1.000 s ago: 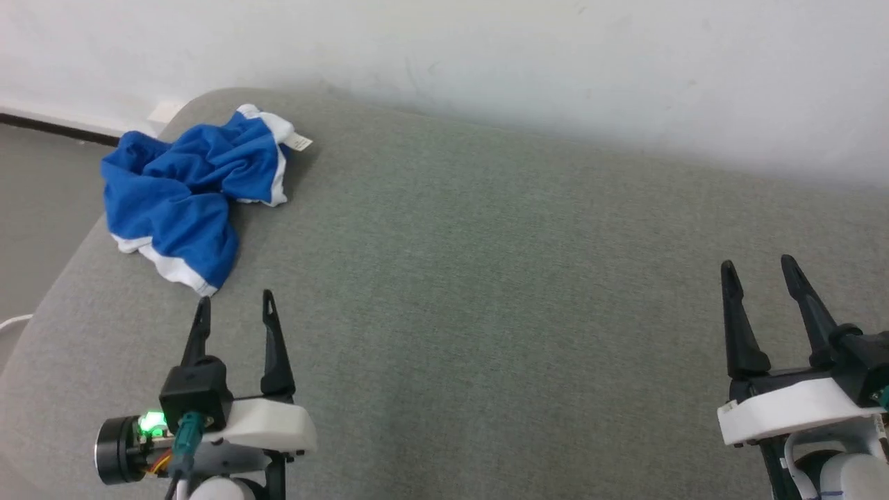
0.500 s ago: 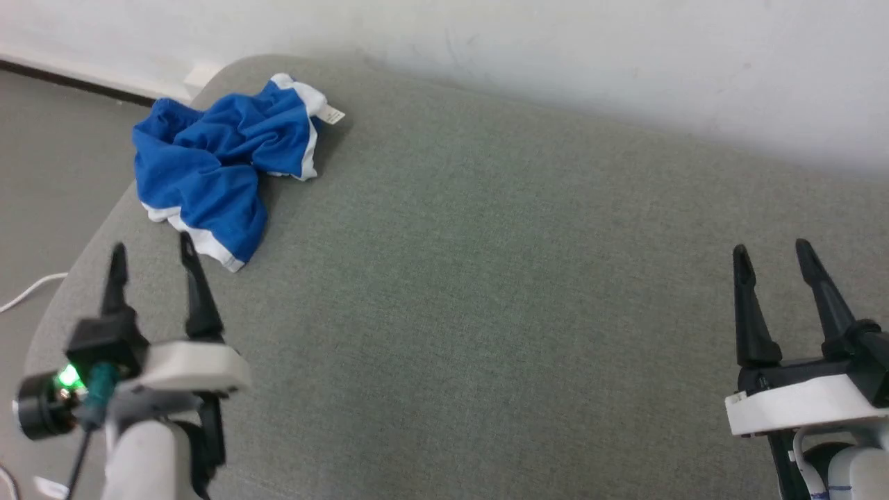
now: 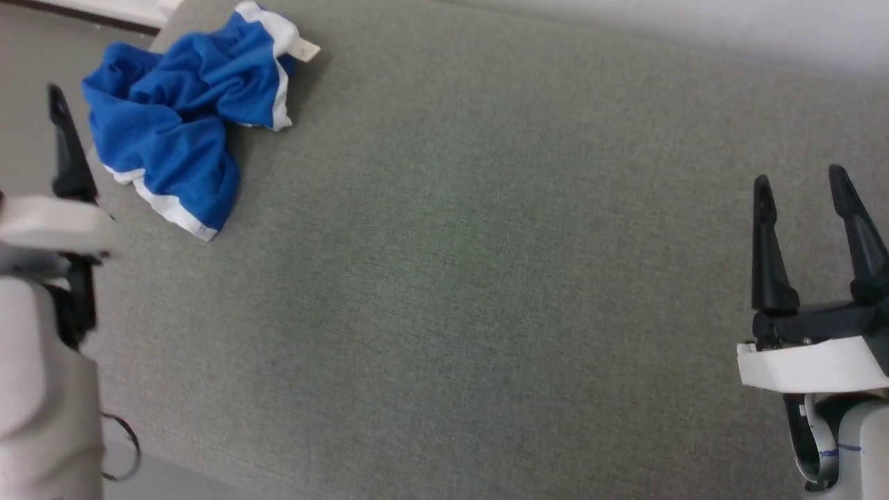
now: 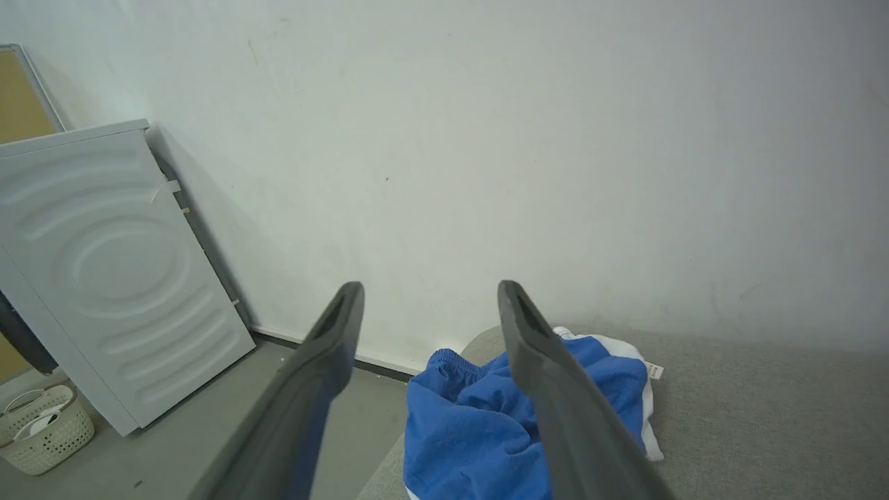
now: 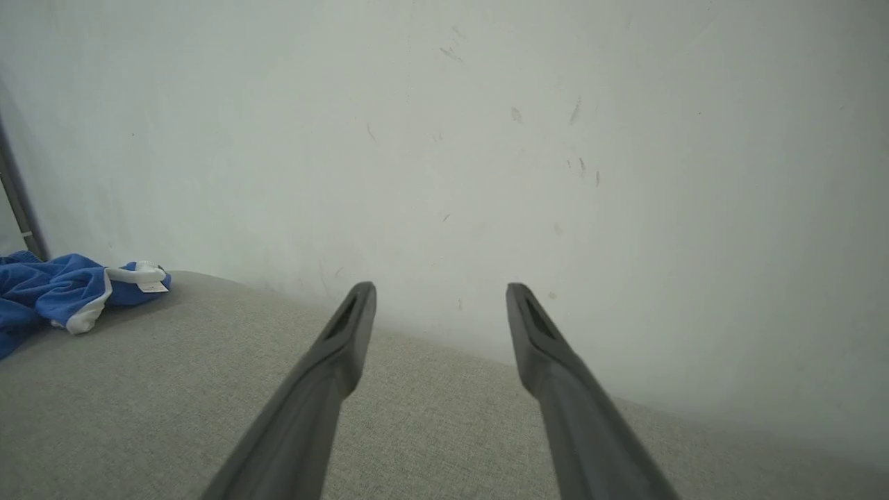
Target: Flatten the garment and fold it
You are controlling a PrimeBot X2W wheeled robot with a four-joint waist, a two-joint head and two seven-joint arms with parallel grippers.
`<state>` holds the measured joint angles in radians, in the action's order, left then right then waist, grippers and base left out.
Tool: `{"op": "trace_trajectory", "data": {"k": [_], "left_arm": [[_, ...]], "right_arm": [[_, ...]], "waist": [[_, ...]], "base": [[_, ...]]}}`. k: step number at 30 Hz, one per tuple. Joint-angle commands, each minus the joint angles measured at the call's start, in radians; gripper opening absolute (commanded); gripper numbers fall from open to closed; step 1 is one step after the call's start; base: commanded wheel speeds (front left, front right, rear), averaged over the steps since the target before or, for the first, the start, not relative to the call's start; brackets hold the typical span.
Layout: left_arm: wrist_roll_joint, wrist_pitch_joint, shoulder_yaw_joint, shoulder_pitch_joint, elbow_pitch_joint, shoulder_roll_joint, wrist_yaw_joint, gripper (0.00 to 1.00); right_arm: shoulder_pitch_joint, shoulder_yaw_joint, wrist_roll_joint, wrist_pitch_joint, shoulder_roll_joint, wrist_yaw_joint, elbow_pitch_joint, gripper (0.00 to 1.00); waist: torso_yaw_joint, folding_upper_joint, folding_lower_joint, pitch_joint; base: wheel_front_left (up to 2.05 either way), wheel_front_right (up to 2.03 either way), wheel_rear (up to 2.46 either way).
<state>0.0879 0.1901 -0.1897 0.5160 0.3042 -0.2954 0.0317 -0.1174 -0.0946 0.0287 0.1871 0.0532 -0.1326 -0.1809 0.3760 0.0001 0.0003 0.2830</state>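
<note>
Left wrist view: my left gripper (image 4: 430, 292) has its two dark fingers spread wide with nothing between them, pointing toward the wall (image 4: 555, 139). Past the fingertips and below them lie the shorts (image 4: 458, 430), a crumpled bright blue heap with white trim. My right-hand finger crosses in front of the heap in this view, and I cannot tell from here whether it touches the cloth. The shorts sit at the far left corner of the grey cushion (image 4: 764, 417), close to the wall, and a small white label (image 4: 653, 371) sticks out on their far side. Off the cushion to the left is bare floor (image 4: 208, 444), with a white appliance (image 4: 104, 264) leaning by the wall and a pale basket (image 4: 42, 430) beside it

In the head view one finger of that gripper stands at the left edge, just beside the left side of the heap, over the rim of the cushion

My right gripper (image 5: 441, 288) is also wide apart and holds nothing. It hangs over the right side of the cushion, well apart from the shorts, which show at the far left edge of the right wrist view, bunched up and not flattened
</note>
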Motion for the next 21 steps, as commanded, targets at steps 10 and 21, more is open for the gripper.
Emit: {"op": "trace_trajectory", "data": {"k": [10,21], "left_arm": [[0.092,-0.221,0.001,0.406,0.363,-0.186,-0.122,1.00],[0.357,-0.575,0.087,0.577,0.541,-0.297,-0.150,1.00]], "right_arm": [[-0.098,0.070,0.124,0.032,0.047,0.002,-0.100,1.00],[-0.170,0.117,0.167,0.053,0.068,0.002,-0.189,1.00]], "waist": [[-0.034,-0.0001,-0.0003,0.229],[-0.073,-0.0001,-0.0003,0.367]], "base": [[0.00,0.00,0.00],[0.00,0.00,0.00]]}}
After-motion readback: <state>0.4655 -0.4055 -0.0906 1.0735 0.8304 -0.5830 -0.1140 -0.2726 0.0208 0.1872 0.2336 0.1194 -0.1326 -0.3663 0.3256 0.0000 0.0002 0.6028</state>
